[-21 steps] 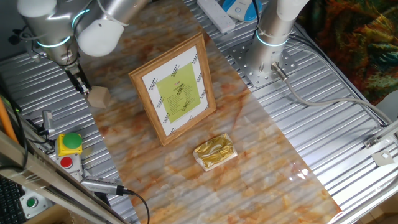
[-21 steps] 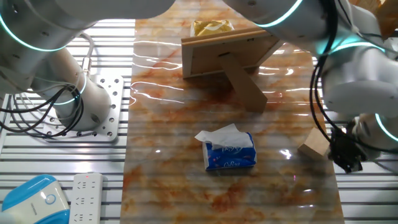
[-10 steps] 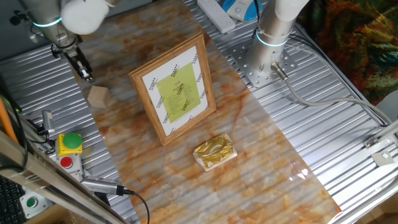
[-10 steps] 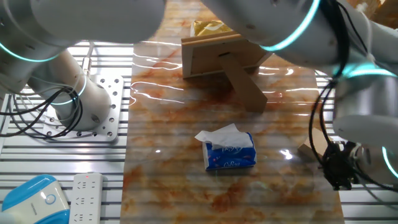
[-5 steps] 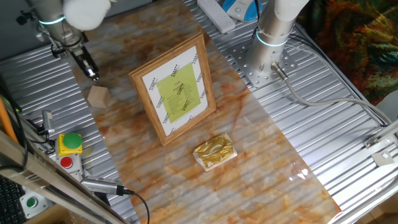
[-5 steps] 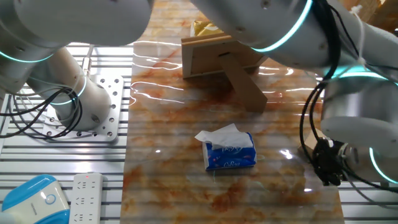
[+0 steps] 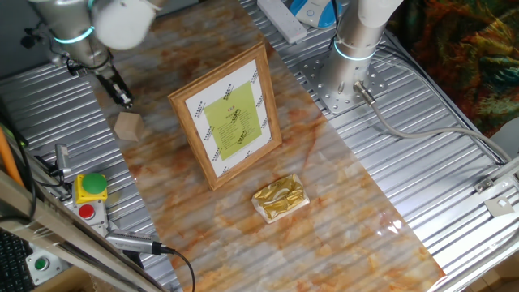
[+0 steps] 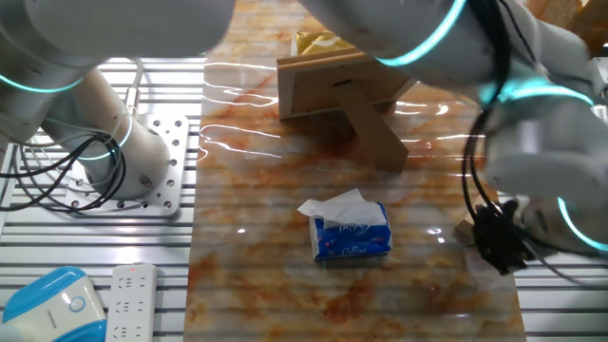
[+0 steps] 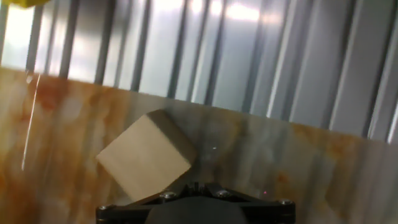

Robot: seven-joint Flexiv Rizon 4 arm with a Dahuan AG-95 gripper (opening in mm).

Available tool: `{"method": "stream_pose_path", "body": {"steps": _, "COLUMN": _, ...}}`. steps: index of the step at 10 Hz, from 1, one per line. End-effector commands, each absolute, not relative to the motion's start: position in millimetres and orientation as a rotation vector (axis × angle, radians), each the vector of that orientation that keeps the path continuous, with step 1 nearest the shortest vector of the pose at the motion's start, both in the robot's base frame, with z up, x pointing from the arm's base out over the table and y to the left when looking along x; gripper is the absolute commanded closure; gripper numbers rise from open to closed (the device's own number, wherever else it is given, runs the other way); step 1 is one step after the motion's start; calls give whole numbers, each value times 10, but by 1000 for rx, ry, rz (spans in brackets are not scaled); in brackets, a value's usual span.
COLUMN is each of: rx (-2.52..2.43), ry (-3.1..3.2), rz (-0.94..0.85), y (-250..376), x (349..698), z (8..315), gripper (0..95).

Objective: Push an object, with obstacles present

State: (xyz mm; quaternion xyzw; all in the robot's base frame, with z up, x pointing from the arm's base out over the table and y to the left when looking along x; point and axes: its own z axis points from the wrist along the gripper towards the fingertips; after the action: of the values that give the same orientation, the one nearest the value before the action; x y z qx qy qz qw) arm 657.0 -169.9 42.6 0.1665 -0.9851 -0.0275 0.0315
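My gripper (image 7: 124, 100): fingers drawn together to a narrow tip, nothing held, poised just beyond the block, apart from it.

Wooden block (image 7: 127, 126): on the marbled mat (image 7: 324, 211) at its edge, beside the ribbed metal table (image 7: 454, 170); in my hand view the block (image 9: 147, 154) sits turned corner-on, the mat's border just past it.

Picture frame (image 7: 229, 116): propped upright, near the block, open mat between them.

Gold foil packet (image 7: 280, 197): lying flat past the frame's lower corner, well apart from the block.

Tissue pack (image 8: 352, 234): behind the frame, mid-mat.
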Motion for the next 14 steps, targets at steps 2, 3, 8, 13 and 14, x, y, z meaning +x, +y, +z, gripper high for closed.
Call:
{"method": "stream_pose_path", "body": {"steps": 2, "rx": 768, "ry": -2990, "rz": 11, "y": -1598, "x": 6468, "z": 375, "gripper": 950}}
{"method": "stream_pose_path", "body": {"steps": 3, "rx": 786, "ry": -2990, "rz": 31, "y": -1581, "x": 6456, "z": 363, "gripper": 950}}
{"method": "stream_pose_path", "body": {"steps": 8, "rx": 878, "ry": -2985, "rz": 68, "y": -1580, "x": 6457, "z": 363, "gripper": 950}}
{"method": "stream_pose_path", "body": {"steps": 13, "rx": 966, "ry": -2967, "rz": 81, "y": -1580, "x": 6457, "z": 362, "gripper": 950}}
{"method": "stream_pose_path", "body": {"steps": 14, "rx": 1018, "ry": -2952, "rz": 94, "y": -1580, "x": 6457, "z": 362, "gripper": 950}}
